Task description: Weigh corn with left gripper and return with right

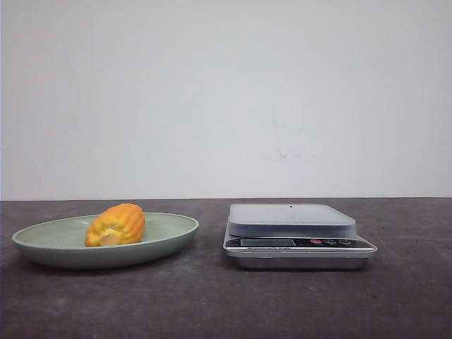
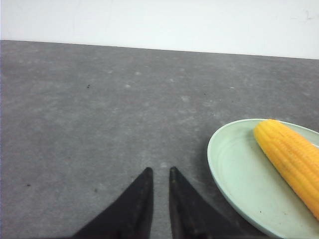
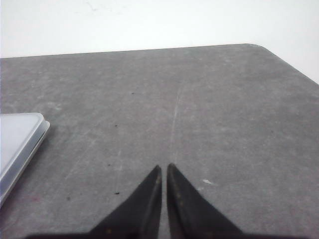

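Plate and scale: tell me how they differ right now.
The plate is pale green, round and shallow; the scale is grey, boxy and flat-topped. The plate holds the corn, while the scale's platform is bare. The plate sits left, the scale right. Both rest on the dark table.

the corn (image 1: 116, 224), orange-yellow with ribbed kernel rows, lies on its side in a pale green plate (image 1: 169, 229), pale cut end facing the camera, at nine o'clock from the scale (image 1: 296, 233).
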`<state>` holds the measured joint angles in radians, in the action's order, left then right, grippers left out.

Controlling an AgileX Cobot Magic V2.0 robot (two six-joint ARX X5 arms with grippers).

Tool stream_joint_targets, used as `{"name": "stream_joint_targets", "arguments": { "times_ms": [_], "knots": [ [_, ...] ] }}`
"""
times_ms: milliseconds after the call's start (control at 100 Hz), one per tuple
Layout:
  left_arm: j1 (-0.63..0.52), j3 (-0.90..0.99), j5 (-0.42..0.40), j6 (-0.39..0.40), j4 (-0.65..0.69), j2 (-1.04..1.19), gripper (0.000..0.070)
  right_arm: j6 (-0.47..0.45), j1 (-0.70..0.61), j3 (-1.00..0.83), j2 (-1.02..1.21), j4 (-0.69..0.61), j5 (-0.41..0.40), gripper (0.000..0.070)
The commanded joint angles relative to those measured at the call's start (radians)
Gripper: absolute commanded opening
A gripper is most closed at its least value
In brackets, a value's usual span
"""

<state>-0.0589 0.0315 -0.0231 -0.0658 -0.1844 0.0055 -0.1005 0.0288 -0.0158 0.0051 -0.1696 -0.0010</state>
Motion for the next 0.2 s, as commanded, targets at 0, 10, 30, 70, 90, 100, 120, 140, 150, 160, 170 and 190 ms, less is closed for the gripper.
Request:
{"name": "stream_joint_targets", "arguments": {
  "times_ms": [0,10,30,70,90,100,120,140,150,160,170,190],
  "knots": [
    [0.001,-0.017,0.001,0.013,-0.003,-0.002,0.0017,0.011,0.000,0.005,-0.001,0.013,0.000,0.0011],
    [0.001,-0.017,0.001,0.013,-0.003,-0.002,0.0017,0.011,0.000,0.005,-0.001,0.013,0.000,0.0011],
    [0.001,-0.017,0.001,0.013,-0.003,-0.002,0.0017,0.011,0.000,0.005,-0.001,0.013,0.000,0.0011],
    [0.001,-0.017,0.001,0.013,-0.003,-0.002,0.0017,0.011,0.000,0.005,-0.001,0.013,0.000,0.0010],
    [0.001,-0.017,0.001,0.013,-0.003,-0.002,0.0017,0.011,0.000,0.005,-0.001,0.013,0.000,0.0011],
    [0.001,-0.017,0.001,0.013,-0.003,-0.002,0.0017,0.011,0.000,0.005,-0.001,0.013,0.000,0.0011],
    [0.001,-0.017,0.001,0.013,-0.003,-0.002,0.0017,0.011,0.000,0.005,-0.001,0.013,0.000,0.0010],
    [0.001,-0.017,0.001,0.013,-0.003,-0.002,0.0017,0.011,0.000,0.005,-0.001,0.013,0.000,0.0011],
    [0.001,-0.017,0.001,0.012,-0.003,-0.002,0.0017,0.011,0.000,0.005,-0.001,0.013,0.000,0.0011],
    [0.001,-0.017,0.001,0.013,-0.003,-0.002,0.0017,0.011,0.000,0.005,-0.001,0.013,0.000,0.0011],
    [0.001,-0.017,0.001,0.013,-0.003,-0.002,0.0017,0.011,0.000,0.005,-0.001,0.013,0.000,0.0010],
    [0.001,-0.017,0.001,0.013,-0.003,-0.002,0.0017,0.011,0.000,0.005,-0.001,0.013,0.000,0.0010]
  ]
}}
